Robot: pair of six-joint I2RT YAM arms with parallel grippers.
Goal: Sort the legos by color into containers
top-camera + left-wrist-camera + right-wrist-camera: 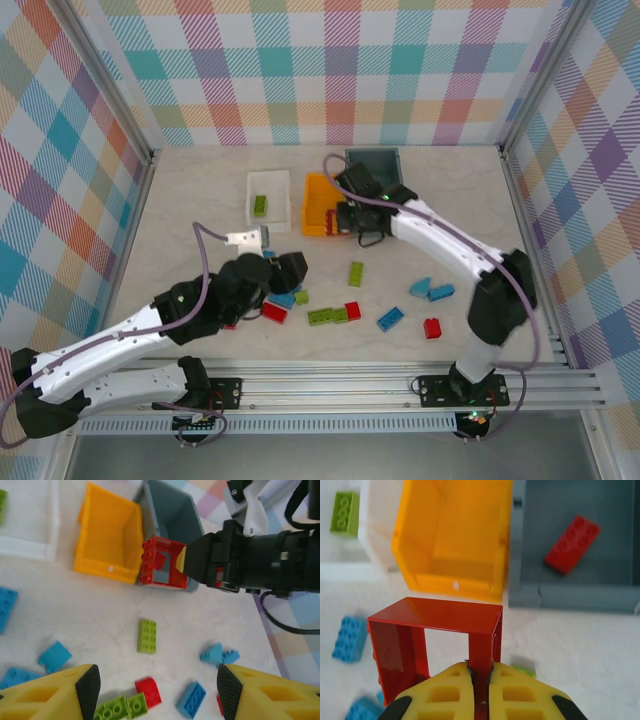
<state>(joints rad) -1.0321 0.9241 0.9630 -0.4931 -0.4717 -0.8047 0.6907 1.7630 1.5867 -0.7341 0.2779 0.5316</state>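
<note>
Right end effector [480,675] pinches the red frame [435,612] near the orange bin [445,582]; left end effector [155,685] spread.

The scene is lit brightly and evenly from above, and only faint, soft shadows are cast on the table [200,195]. A pale sheen is seen on the top of the red frame [437,612] in the right wrist view, where the nearest yellow fingers [445,695] are rendered slightly soft.
</note>
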